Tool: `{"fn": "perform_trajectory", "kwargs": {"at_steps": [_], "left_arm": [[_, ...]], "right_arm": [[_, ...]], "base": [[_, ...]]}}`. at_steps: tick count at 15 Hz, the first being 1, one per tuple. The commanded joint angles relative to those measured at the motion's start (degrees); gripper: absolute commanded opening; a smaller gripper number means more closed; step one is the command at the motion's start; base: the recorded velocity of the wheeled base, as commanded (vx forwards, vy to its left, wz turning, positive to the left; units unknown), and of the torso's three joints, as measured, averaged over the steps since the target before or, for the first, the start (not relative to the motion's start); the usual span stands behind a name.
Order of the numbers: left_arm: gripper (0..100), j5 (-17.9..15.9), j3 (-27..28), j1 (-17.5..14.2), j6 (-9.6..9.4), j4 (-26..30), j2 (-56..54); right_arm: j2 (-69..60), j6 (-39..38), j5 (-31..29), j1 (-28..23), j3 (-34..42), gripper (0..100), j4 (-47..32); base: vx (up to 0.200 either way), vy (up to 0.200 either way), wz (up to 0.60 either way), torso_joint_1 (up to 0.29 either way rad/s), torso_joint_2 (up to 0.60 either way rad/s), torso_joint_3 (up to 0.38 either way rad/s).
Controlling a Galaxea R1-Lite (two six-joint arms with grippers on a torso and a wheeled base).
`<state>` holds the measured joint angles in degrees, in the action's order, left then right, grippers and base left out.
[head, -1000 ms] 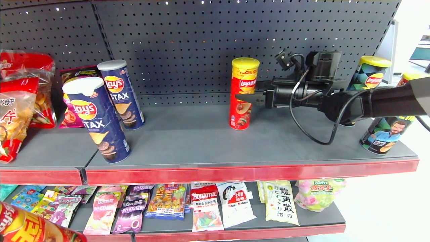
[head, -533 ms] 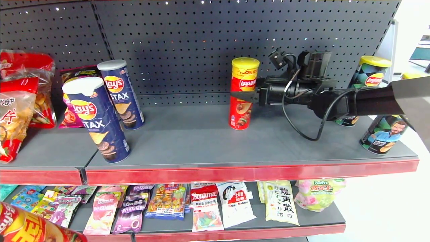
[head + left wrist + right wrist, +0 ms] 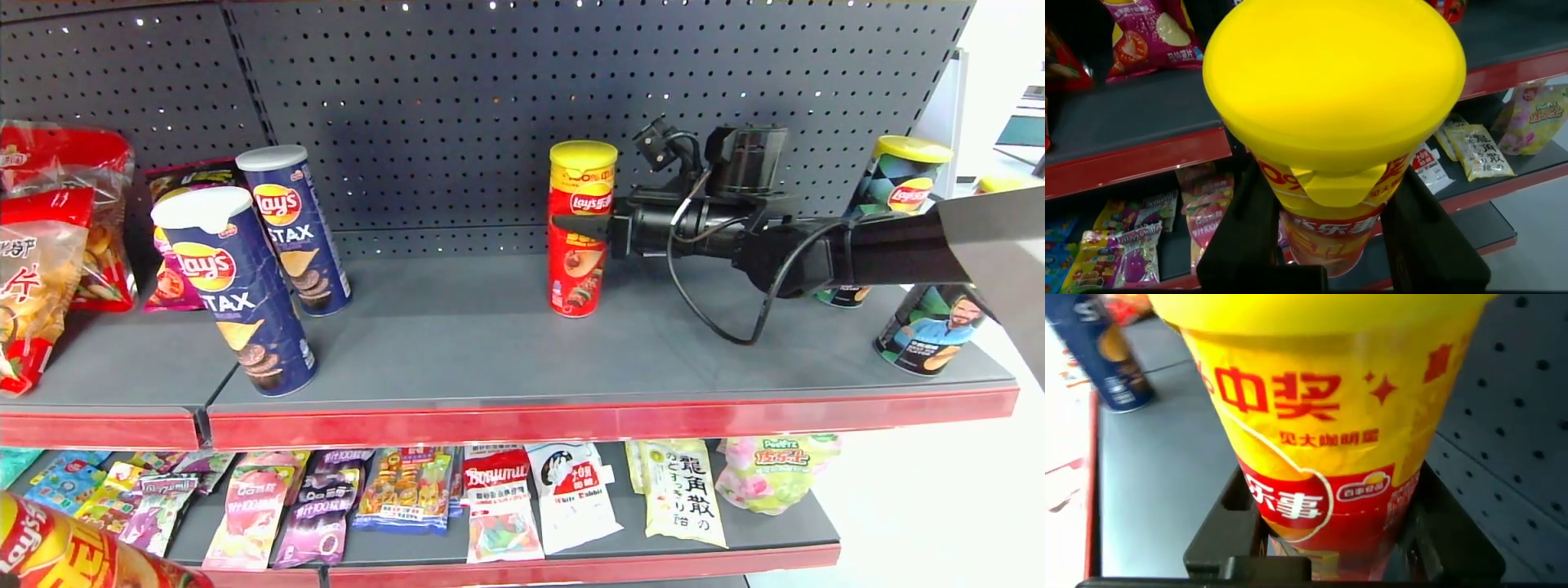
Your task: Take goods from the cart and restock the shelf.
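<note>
Head view: the right end effector (image 3: 584,227) grips the upright red can (image 3: 576,273) standing on the upper shelf (image 3: 457,343), blue cans (image 3: 237,294) well to its left. Right wrist view: its fingers (image 3: 1229,531) flank it, apparently touching. Left wrist view: the left end effector (image 3: 1331,237) clamps a second can (image 3: 1333,90).

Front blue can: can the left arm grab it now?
Probably not: the left gripper is shut on a yellow-lidded red can. The way to the front blue can itself looks open.

Right arm (image 3: 865,245) extends level, right pincer (image 3: 575,225) clamped on red can (image 3: 575,278); left pincer (image 3: 1331,245) clamps second can (image 3: 1331,90).
</note>
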<state>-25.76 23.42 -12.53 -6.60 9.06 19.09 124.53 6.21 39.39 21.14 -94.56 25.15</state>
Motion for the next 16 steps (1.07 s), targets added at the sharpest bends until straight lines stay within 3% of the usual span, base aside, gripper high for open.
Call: {"fn": "perform_trajectory", "kwargs": {"at_steps": [1, 3, 7, 11, 16], "left_arm": [[0, 0.01, 0.05, -0.04, 0.00, 0.00, -0.02], [0, 0.09, 0.14, -0.04, 0.00, -0.18, 0.07], [0, 0.18, 0.31, -0.04, 0.00, -0.18, 0.25], [0, 0.09, 0.58, -0.04, 0.00, -0.62, 1.48], [0, 0.01, 0.58, -0.04, 0.00, -0.71, 1.21]], "right_arm": [[-5.96, 0.12, -5.11, 0.75, 5.35, 0, 0.25], [-10.97, -0.05, -7.84, 1.63, 11.07, 0, 0.34], [-20.73, -0.40, -19.09, 3.38, 24.43, 0, 2.10], [-24.16, -1.28, -23.57, 5.84, 37.79, 0, 14.40], [-24.95, -3.22, -24.97, 8.04, 40.69, 0, 15.02]], "base": [[0.000, 0.000, 0.00, 0.000, 0.00, 0.000], [0.000, 0.000, 0.00, 0.000, 0.00, 0.000], [0.000, 0.000, 0.00, 0.000, 0.00, 0.000], [0.000, 0.000, 0.00, 0.000, 0.00, 0.000], [0.000, 0.000, 0.00, 0.000, 0.00, 0.000]]}}
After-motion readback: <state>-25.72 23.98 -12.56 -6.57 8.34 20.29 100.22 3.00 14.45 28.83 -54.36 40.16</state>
